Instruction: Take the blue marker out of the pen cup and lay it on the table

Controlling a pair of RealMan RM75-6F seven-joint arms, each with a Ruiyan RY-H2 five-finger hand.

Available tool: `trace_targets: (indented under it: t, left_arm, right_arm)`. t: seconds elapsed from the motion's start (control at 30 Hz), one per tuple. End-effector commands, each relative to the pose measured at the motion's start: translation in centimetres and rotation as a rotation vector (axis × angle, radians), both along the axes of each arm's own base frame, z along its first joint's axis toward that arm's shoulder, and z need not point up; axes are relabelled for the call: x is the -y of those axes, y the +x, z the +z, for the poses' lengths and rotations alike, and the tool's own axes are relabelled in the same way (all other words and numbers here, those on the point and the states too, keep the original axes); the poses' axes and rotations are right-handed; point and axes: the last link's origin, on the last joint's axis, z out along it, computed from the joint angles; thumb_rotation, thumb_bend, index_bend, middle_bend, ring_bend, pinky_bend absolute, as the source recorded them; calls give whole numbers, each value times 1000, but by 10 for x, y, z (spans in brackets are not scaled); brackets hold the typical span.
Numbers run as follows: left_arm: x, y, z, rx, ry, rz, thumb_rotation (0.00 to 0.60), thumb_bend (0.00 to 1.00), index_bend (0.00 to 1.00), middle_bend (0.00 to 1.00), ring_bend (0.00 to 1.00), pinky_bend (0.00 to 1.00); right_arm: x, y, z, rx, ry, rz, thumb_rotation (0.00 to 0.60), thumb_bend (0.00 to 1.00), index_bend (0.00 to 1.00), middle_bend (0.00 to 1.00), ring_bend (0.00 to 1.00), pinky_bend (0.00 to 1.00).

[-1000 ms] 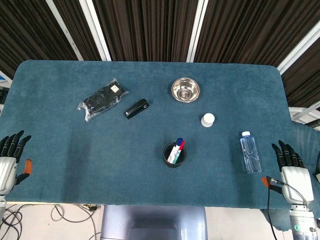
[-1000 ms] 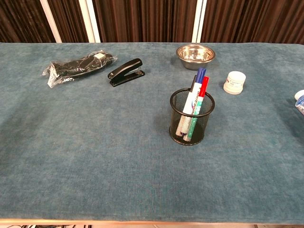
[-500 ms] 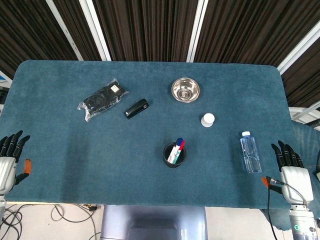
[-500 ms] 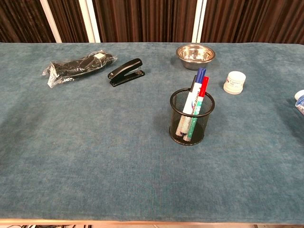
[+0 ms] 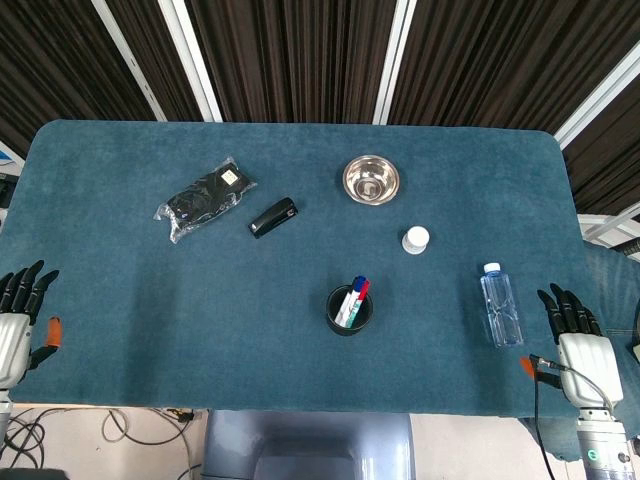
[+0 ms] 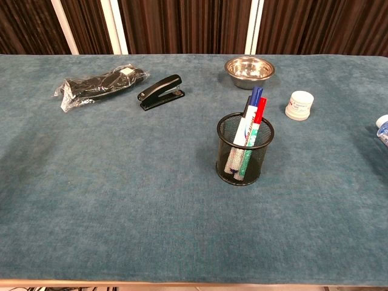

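A black mesh pen cup (image 5: 350,311) (image 6: 244,150) stands near the table's front middle. Inside it the blue marker (image 5: 357,285) (image 6: 255,97) leans upright beside a red-capped marker (image 5: 363,289) (image 6: 260,108). My left hand (image 5: 20,322) hangs open off the table's front left corner, fingers spread and nothing in it. At the front right corner my right hand (image 5: 577,338) is likewise open and holds nothing. Both hands are far from the cup and show only in the head view.
A clear water bottle (image 5: 500,305) lies just left of my right hand. Behind the cup are a white jar (image 5: 415,239), a steel bowl (image 5: 371,180), a black stapler (image 5: 273,217) and a black bagged item (image 5: 204,196). The blue cloth (image 5: 150,300) covers the table.
Both hands have stayed almost still. The cup and markers have not moved.
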Motion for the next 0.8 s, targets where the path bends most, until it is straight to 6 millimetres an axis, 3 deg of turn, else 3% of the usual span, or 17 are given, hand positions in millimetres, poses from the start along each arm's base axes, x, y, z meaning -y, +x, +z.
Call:
trace_targets:
  t: [0.03, 0.37, 0.57, 0.8]
  left_arm:
    - [0, 0, 0, 0, -2, 4, 600, 559, 89, 0, 0, 0]
    - [0, -1, -1, 6, 0, 27, 600, 560, 89, 0, 0, 0]
    - [0, -1, -3, 5, -4, 39, 600, 560, 89, 0, 0, 0]
    - [0, -1, -3, 12, 4, 54, 600, 560, 89, 0, 0, 0]
  right_arm:
    - [0, -1, -1, 13, 11, -2, 600, 221, 84, 0, 0, 158]
    - [15, -4, -1, 107, 92, 1, 600, 197, 83, 0, 0, 158]
    - [58, 14, 8, 123, 162, 80, 600, 197, 105, 0, 0, 157]
    - [114, 43, 6, 292, 309, 107, 600, 197, 122, 0, 0, 157]
